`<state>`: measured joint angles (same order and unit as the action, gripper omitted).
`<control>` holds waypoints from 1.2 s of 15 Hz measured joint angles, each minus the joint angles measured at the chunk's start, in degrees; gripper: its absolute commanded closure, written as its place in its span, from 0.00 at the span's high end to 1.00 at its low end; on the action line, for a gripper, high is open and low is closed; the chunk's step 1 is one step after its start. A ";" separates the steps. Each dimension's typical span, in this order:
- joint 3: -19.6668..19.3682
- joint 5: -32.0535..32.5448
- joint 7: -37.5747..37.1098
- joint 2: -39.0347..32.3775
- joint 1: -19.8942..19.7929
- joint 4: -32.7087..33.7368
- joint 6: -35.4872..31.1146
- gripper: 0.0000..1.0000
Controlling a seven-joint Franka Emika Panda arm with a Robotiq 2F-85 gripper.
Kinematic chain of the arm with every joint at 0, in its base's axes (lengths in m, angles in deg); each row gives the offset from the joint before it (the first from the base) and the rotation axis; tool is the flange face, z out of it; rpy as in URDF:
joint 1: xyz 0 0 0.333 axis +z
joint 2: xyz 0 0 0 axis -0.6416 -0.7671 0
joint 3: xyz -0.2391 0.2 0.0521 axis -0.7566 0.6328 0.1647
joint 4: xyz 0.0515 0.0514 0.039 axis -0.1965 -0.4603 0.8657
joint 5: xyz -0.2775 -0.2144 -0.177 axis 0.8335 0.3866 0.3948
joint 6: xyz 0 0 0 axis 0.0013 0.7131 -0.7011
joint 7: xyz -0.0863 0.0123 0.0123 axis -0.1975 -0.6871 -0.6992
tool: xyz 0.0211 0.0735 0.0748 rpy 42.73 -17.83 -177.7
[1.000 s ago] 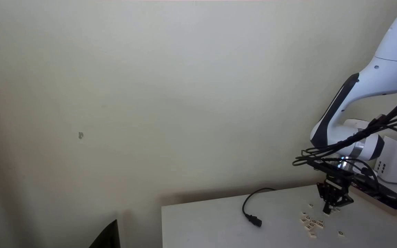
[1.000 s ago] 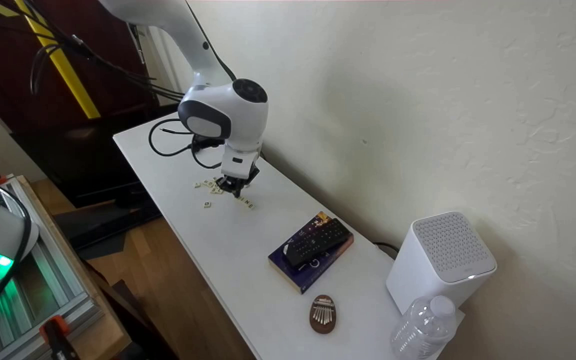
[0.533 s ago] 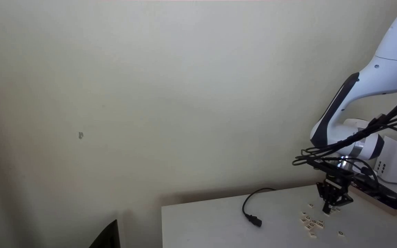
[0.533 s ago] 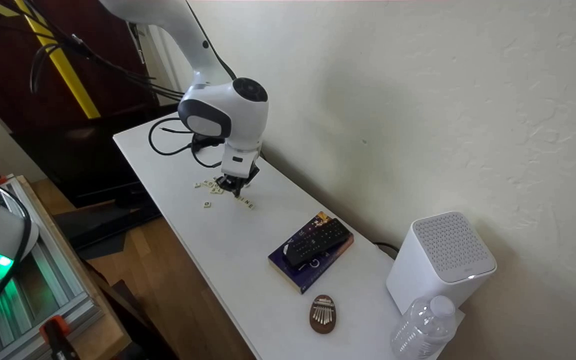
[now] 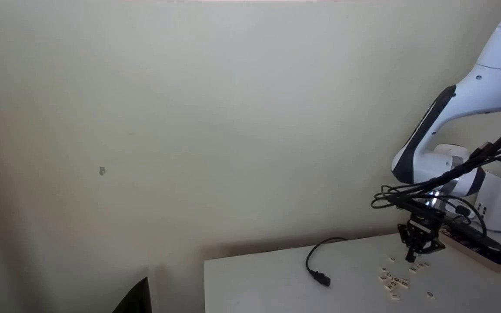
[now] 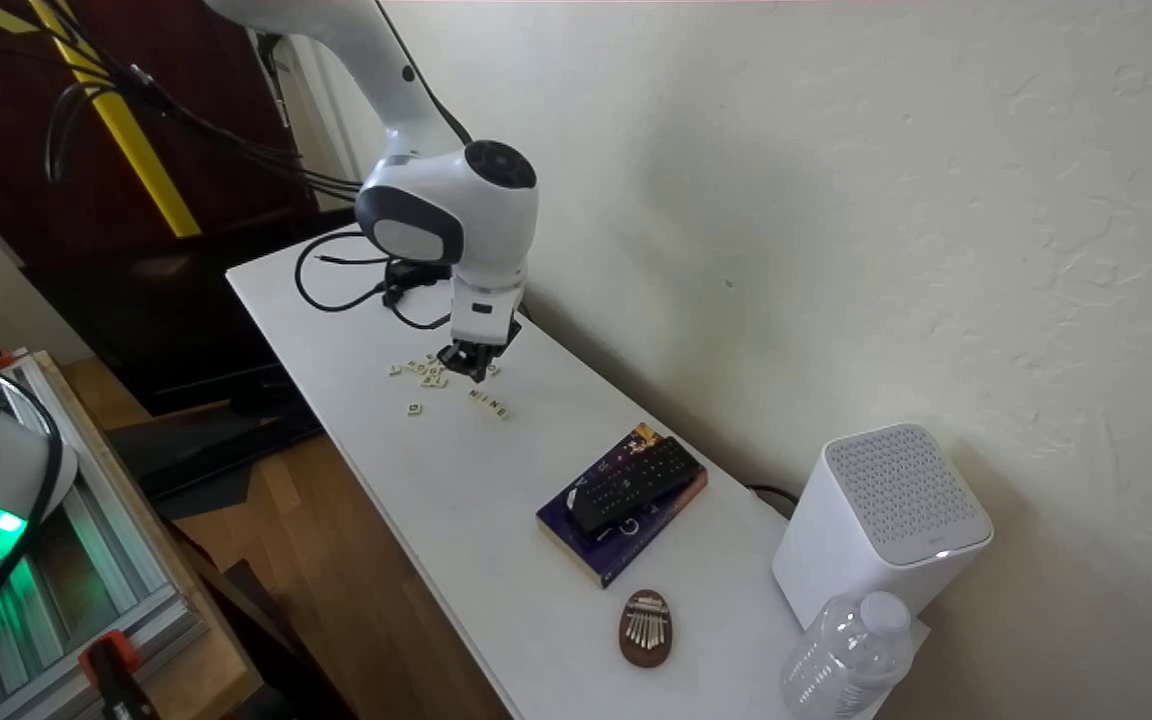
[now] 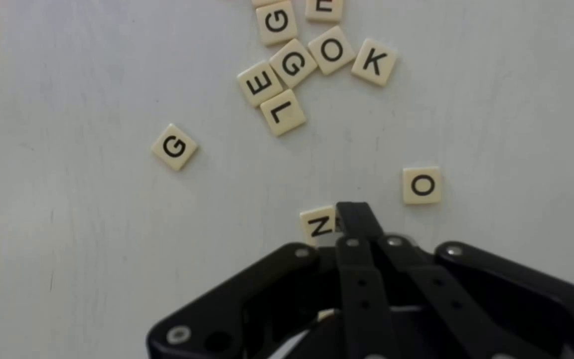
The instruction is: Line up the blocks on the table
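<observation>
The blocks are small cream letter tiles lying flat on the white table [image 6: 476, 520]. In an exterior view, a short slanted row of tiles [image 6: 489, 404] reads NINE. The row also shows in an exterior view [image 5: 419, 267]. My gripper [image 7: 359, 214] is shut with its fingertips together, and nothing shows between them. It is a little above the table, just over the end of the row, in both exterior views [image 5: 410, 258] [image 6: 477, 376]. In the wrist view, an N tile [image 7: 318, 225] shows left of the fingertips; the gripper hides most of the row.
A loose cluster of tiles [image 7: 293, 64], a G tile [image 7: 174, 147] and an O tile [image 7: 422, 185] lie around. A black cable [image 5: 320, 277], a book [image 6: 576, 530] with a remote [image 6: 636, 482], a thumb piano [image 6: 646, 628], a bottle [image 6: 851, 655] and a white speaker-like box [image 6: 876, 520] share the table.
My gripper has risen slightly from the table, staying shut. The end tile of the row, partly hidden before, now shows. The tiles have not visibly moved.
</observation>
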<state>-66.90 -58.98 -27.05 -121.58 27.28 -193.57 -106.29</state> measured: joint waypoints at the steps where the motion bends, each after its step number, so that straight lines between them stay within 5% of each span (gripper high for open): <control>1: -0.02 0.01 2.00 0.57 -0.02 -0.30 -0.01 0.00; 7: -1.26 2.16 16.88 4.91 0.40 -3.42 -0.02 0.00; 14: -2.61 13.70 28.42 9.77 0.87 -7.91 -0.03 0.00; 15: -2.77 15.39 29.70 10.40 0.89 -8.49 -0.09 0.26; 18: -3.37 20.00 32.86 12.07 0.93 -10.08 -1.03 0.40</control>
<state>-70.27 -38.99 5.81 -109.51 28.20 -203.66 -107.32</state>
